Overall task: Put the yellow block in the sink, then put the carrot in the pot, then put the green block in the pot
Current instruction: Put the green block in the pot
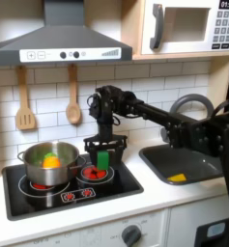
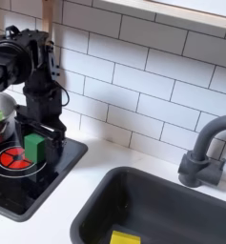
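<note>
Above the stove's red burner point(image 1: 95, 175), the gripper point(image 1: 103, 157) is open around the green block point(image 1: 102, 158), which sits on the cooktop point(image 2: 29, 195). Beside it on the first exterior view's left, the pot point(image 1: 48, 164) holds the carrot point(image 1: 51, 161). Well apart, the yellow block point(image 2: 125, 237) lies in the sink point(image 2: 172, 205).

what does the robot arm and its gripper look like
The arm is all black: boxy, blocky links joined at chunky joints, with dark cables running along it. The gripper is black too, with a wide crossbar and two flat fingers hanging from it. No markings on the arm can be made out in either exterior view.
</note>
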